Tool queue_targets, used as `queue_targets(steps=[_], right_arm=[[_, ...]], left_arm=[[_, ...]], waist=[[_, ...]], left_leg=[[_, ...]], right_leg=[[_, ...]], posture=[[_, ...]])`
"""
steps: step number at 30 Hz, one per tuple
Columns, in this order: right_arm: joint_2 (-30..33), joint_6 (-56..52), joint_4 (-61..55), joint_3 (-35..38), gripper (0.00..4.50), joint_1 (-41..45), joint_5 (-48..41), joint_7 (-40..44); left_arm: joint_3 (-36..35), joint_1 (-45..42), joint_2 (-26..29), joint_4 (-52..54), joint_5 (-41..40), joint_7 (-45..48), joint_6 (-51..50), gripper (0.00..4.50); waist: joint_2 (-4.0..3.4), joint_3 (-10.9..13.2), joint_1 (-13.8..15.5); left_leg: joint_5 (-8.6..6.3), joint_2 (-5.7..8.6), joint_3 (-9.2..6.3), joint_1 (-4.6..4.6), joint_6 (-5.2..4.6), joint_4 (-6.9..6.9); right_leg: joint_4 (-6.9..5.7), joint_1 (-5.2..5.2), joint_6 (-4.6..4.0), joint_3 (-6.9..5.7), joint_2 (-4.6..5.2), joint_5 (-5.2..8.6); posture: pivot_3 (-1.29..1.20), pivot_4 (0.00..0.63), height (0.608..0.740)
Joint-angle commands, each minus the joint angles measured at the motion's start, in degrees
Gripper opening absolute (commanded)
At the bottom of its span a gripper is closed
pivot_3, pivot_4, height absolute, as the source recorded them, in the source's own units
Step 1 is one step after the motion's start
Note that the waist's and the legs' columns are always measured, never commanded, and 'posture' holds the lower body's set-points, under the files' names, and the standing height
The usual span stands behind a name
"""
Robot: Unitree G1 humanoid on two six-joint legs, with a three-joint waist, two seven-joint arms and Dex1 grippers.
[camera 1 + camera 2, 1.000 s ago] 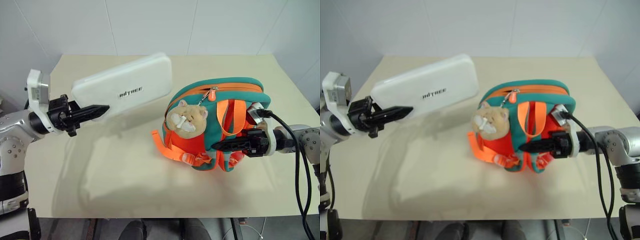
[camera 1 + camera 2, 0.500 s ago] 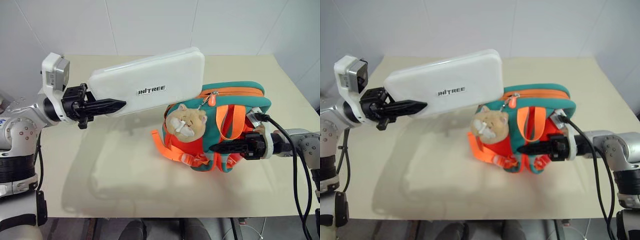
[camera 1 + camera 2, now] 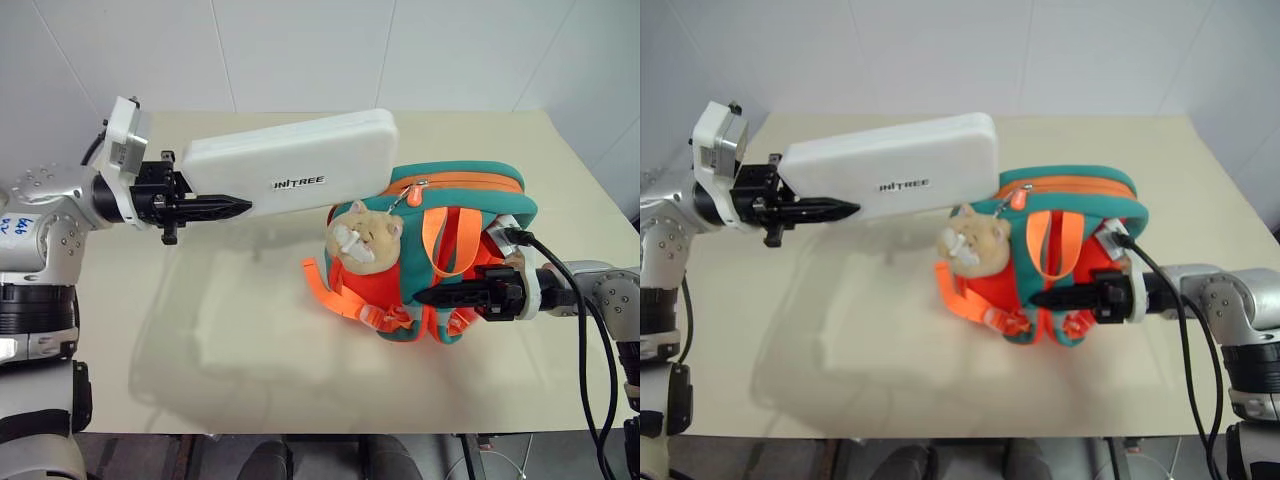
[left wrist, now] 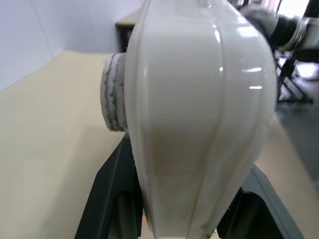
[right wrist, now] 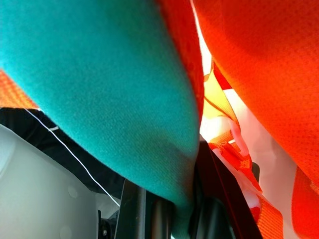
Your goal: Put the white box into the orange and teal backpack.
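Box held aloft, left of the backpack's top.
The white box (image 3: 290,165) is clamped at its left end by the left end effector (image 3: 200,207), long axis running left-right toward the orange and teal backpack (image 3: 440,260), itself pinched by the closed right end effector (image 3: 450,296) on the surface (image 3: 250,340).

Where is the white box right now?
The white box is up in the air, held at one end by the left gripper on the left; its other end reaches the top of the orange and teal backpack.
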State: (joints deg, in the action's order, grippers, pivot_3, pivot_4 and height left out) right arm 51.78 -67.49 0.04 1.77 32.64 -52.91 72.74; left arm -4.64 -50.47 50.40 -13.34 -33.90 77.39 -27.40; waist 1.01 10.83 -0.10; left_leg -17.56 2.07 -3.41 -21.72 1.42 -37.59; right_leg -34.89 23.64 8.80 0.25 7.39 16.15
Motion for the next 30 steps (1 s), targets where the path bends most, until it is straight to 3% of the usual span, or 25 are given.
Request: queue_targets(steps=[1,18,30], right_arm=[[-0.5,0.1,-0.7,1.2,0.52,0.2,-0.5,-0.1],[-1.0,1.6,-0.1,1.0,0.52,-0.4,0.5,0.0],[-1.3,2.6,0.6,0.5,0.52,-0.5,1.6,0.6]], left_arm=[[1.4,-1.6,2.4,-2.4,3.7,2.5,0.9,1.32],[0.5,-1.9,6.4,-3.0,3.5,10.7,-5.8,1.32],[-2.9,-4.1,6.8,1.8,-3.0,10.8,-13.9,1.32]], waist=[[0.00,0.0,0.0],[0.01,0.0,-0.2],[0.02,0.0,-0.2]], left_leg=[[-0.01,0.00,0.00,0.00,-0.02,0.00],[-0.05,-0.04,0.00,-0.01,-0.10,-0.01],[-0.05,-0.04,0.00,-0.03,-0.10,-0.04]], right_leg=[[0.00,-0.01,0.00,0.00,0.00,0.00],[-0.05,0.03,0.01,0.00,-0.04,0.00],[-0.07,0.04,0.01,0.01,-0.04,0.00]], posture=[[0.00,0.150,0.740],[0.00,0.150,0.740],[0.00,0.150,0.740]])
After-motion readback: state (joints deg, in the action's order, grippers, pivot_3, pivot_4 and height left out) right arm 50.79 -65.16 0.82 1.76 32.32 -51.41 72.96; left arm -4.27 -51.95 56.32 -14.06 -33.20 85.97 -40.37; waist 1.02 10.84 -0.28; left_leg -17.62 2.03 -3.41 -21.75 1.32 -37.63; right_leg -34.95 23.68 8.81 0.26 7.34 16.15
